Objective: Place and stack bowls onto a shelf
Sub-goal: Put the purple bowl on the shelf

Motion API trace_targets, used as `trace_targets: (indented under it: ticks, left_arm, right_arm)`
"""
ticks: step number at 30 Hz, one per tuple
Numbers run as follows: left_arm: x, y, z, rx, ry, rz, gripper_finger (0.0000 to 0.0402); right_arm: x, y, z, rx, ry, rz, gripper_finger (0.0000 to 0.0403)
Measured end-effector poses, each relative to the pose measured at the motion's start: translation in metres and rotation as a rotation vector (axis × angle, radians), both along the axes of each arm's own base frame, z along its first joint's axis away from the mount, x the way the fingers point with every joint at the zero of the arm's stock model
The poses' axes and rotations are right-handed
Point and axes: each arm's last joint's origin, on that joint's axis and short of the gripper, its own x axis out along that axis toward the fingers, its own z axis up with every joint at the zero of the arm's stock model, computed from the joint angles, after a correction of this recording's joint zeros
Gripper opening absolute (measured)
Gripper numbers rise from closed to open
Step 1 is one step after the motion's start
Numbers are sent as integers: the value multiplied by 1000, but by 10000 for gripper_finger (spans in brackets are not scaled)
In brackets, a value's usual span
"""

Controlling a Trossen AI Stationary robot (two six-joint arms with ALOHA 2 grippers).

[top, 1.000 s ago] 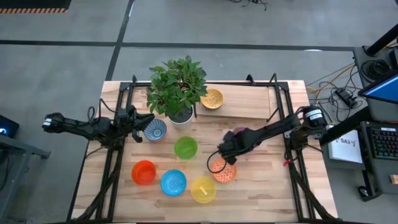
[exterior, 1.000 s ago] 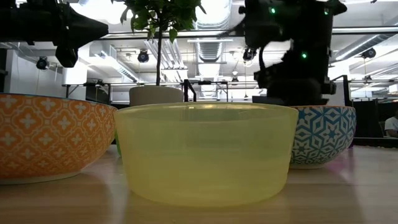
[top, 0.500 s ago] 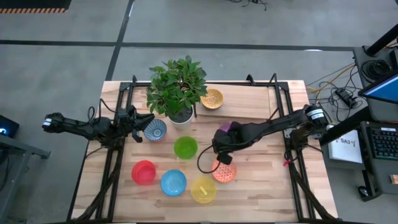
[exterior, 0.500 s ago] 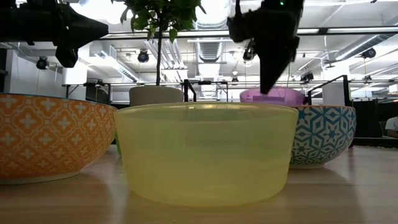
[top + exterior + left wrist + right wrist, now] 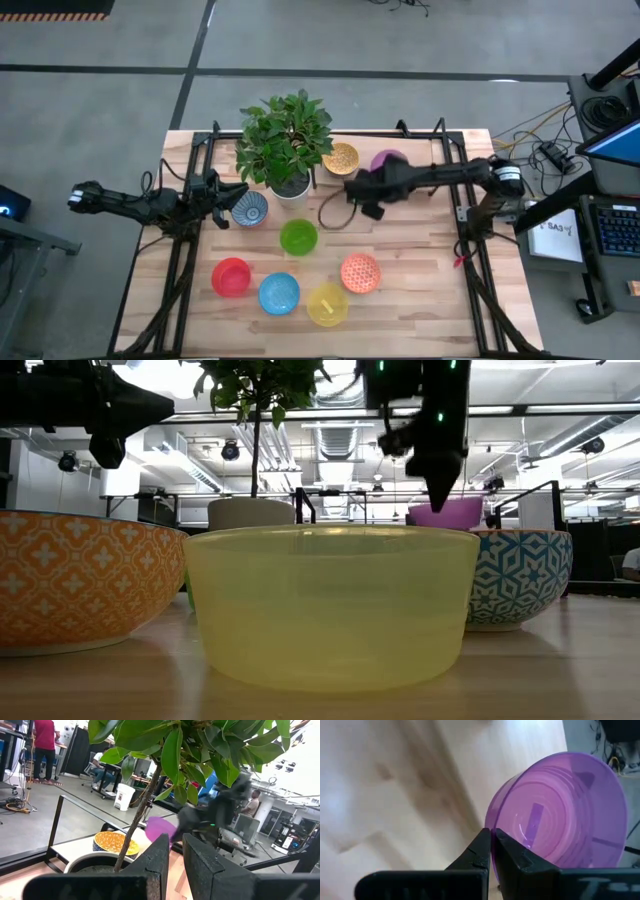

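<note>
One bowl in transit: the purple bowl (image 5: 387,160) was pinched by its rim in the right claw (image 5: 362,186), whose fingers were clenched tight on the near wall, as the right wrist view showed (image 5: 555,820).
Change, right arm: a second earlier this claw hung low over the front of the surface beside the orange patterned bowl (image 5: 360,272), with the purple one barely showing; since then it had swung back and up, and the bowl sat over the shelf (image 5: 415,172).
Change, low view: the dark claw had climbed toward the top, and the purple bowl (image 5: 445,512) hung beneath it, behind the blue-white patterned bowl (image 5: 520,575).
Contact with shelf: could not tell whether the purple bowl had touched the plank or was just above it.
Neighbour on shelf: the yellow patterned bowl (image 5: 340,158) already stood there, just beside the purple one, next to the plant pot (image 5: 291,186).
Left claw (image 5: 222,192): parked near the blue-white patterned bowl (image 5: 249,208), nearly closed, gripping nothing visible; unchanged over the second.
Six bowls on the surface: green (image 5: 298,237), red (image 5: 231,277), blue (image 5: 279,293), yellow (image 5: 327,303), plus the orange and blue-white patterned ones.
Judgement, meaning for task: the carry looked nearly finished; a second bowl was about to join the shelf, either beside or onto the yellow patterned one.
Judgement, risk: a rim pinch lets the bowl tilt, so it would need levelling before release.
</note>
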Motion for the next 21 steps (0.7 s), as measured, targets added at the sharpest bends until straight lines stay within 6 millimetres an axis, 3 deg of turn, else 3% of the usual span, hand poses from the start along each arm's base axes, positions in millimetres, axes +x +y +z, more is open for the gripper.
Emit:
trace_targets:
  ticks: [11,16,21]
  left_arm:
    - [0,0,0,0,0,0,38]
    - [0,0,0,1,0,0,38]
    - [0,0,0,1,0,1,38]
  right_arm:
    - [-34,-74,-33,128,-43,-75,9]
    - [-44,-90,-42,124,-36,-100,9]
    - [-47,-94,-49,119,-45,-105,14]
